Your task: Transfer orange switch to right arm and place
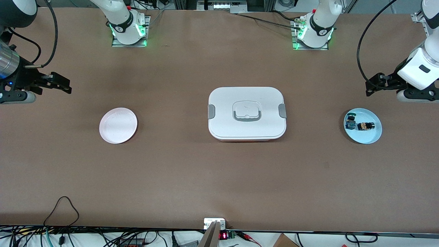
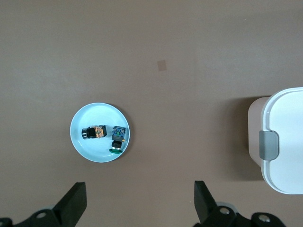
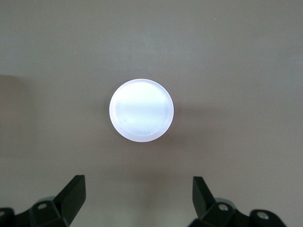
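Both grippers hang spread and empty: the left gripper (image 1: 372, 87) over bare table by the blue plate (image 1: 372, 137), the right gripper (image 1: 63, 85) by the pink plate (image 1: 118, 135). Orange switch (image 1: 366, 126) lies on the blue plate beside a blue-and-green part (image 1: 350, 122), with the lidded white box (image 1: 247, 113) mid-table.

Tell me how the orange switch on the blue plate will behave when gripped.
The orange switch looks tiny and rigid, so probably light. It lies on its side, and its round cap may let it roll. It nearly touches the blue-green part, which could get nudged.
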`<state>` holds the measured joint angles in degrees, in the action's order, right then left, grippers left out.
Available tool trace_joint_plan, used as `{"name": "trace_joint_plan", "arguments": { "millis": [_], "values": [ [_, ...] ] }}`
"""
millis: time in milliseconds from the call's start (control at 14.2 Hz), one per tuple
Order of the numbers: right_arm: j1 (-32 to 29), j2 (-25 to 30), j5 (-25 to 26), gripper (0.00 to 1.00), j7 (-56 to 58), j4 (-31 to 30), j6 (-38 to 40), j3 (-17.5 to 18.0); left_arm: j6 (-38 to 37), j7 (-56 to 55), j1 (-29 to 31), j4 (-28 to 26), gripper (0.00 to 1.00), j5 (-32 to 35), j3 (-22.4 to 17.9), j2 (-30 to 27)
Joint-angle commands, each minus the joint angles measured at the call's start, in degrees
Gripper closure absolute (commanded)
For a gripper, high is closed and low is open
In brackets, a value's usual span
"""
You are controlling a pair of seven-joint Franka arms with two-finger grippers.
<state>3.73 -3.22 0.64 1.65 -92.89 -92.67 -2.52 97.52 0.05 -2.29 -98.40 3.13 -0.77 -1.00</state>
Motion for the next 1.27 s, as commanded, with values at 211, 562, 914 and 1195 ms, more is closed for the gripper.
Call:
{"name": "trace_joint_plan", "arguments": {
  "millis": [211,562,914,1195],
  "values": [
    [-0.4,0.4,0.6,0.00,0.1,0.5,0.7,0.4,-1.5,-0.6,0.1,2.4,0.00,-0.4,0.2,1.2],
    [-0.4,0.4,0.7,0.00,0.1,0.5,0.6,0.4,-2.3,-0.8,0.2,2.5,0.00,-0.5,0.2,1.3],
    [-0.5,0.4,0.7,0.00,0.1,0.5,0.5,0.4,-4.1,-0.5,0.1,3.1,0.00,-0.1,0.2,1.3],
    [-0.4,0.4,0.7,0.00,0.1,0.5,0.5,0.4,-4.3,-0.6,0.2,3.1,0.00,-0.4,0.2,1.6]
  ]
}}
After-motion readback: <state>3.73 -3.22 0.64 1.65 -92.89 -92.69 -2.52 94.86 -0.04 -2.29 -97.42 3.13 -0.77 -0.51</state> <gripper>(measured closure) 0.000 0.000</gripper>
